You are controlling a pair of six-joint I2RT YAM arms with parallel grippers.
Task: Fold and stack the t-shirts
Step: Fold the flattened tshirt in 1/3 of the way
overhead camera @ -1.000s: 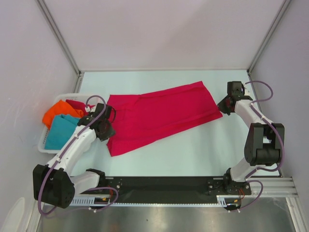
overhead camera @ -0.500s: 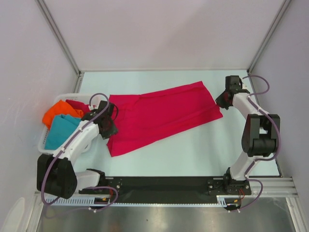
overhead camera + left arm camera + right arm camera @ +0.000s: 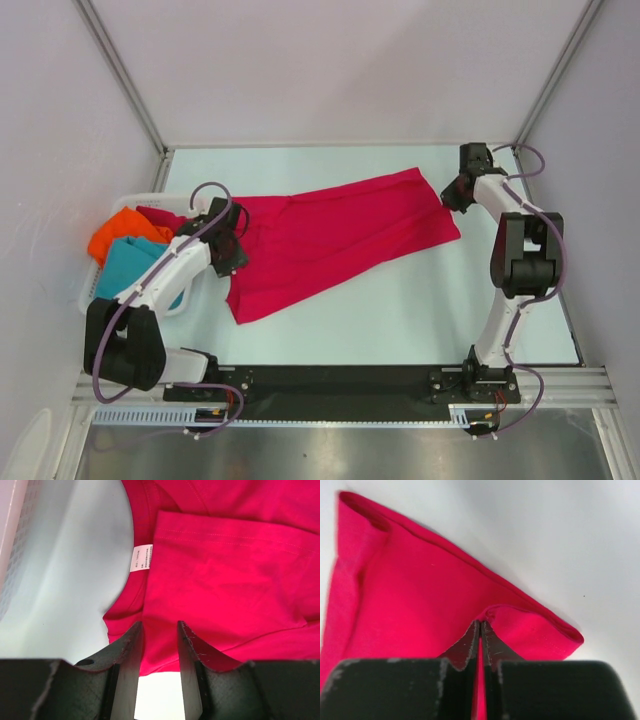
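Note:
A crimson t-shirt (image 3: 340, 240) lies spread slantwise across the table. My right gripper (image 3: 450, 195) is about midway along its right edge, shut on a pinch of the hem (image 3: 480, 622); the cloth bunches at the fingertips. My left gripper (image 3: 228, 255) is over the shirt's left end near the collar and its white label (image 3: 140, 558). Its jaws (image 3: 160, 627) stand open, with red cloth (image 3: 225, 570) showing between and beyond them, nothing held. An orange t-shirt (image 3: 115, 232), a teal t-shirt (image 3: 125, 268) and a second red one (image 3: 160, 215) lie in the basket.
The white slotted basket (image 3: 100, 305) stands at the table's left edge, right beside my left arm. Frame posts and walls close the back and sides. The black rail with the arm bases (image 3: 340, 380) runs along the near edge.
My right gripper has moved away from me and a little left with the shirt's right edge. My left gripper has moved slightly away from me and to the right over the shirt's collar end.

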